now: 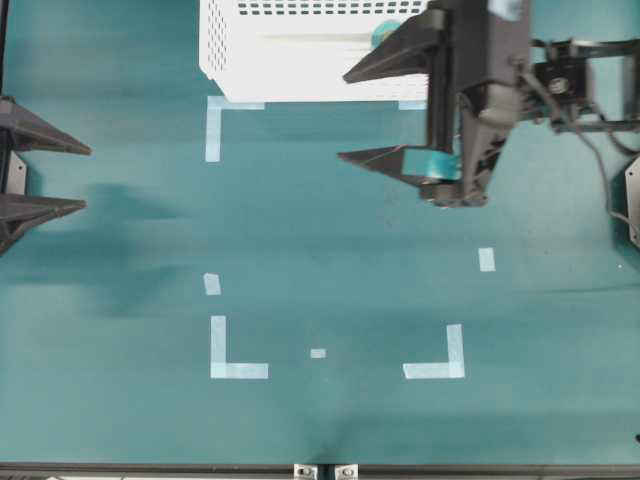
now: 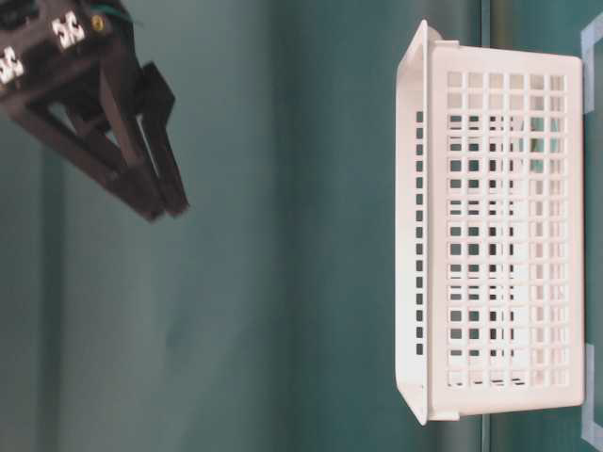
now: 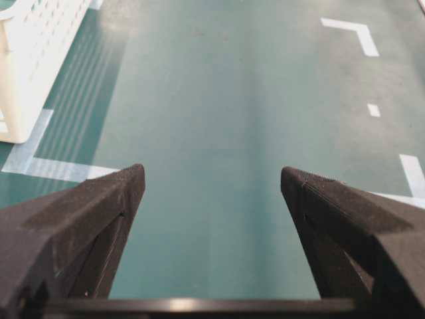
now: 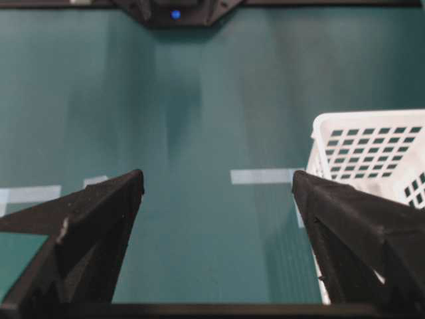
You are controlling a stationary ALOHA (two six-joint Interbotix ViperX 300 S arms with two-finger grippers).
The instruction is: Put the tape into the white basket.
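The white basket (image 1: 300,50) with slotted walls stands at the far edge of the teal table. A small curved bit of the teal-green tape (image 1: 385,33) shows inside its right end, mostly hidden by my right arm. My right gripper (image 1: 343,115) hangs open just in front of that end, nothing between its fingers. In the right wrist view the gripper (image 4: 218,176) spans bare table, with the basket (image 4: 372,143) beside its right finger. My left gripper (image 1: 86,178) is open and empty at the table's left edge. Seen from the left wrist, the gripper (image 3: 212,173) faces bare table and the basket (image 3: 40,46) is far left.
Pale-blue strips mark corners on the table: two just below the basket (image 1: 213,115), two L-shapes near the front (image 1: 238,370) (image 1: 435,368), and small pieces (image 1: 486,259) (image 1: 318,353). In the table-level view the basket (image 2: 490,235) is side-on, with the right gripper (image 2: 168,205) above rim height.
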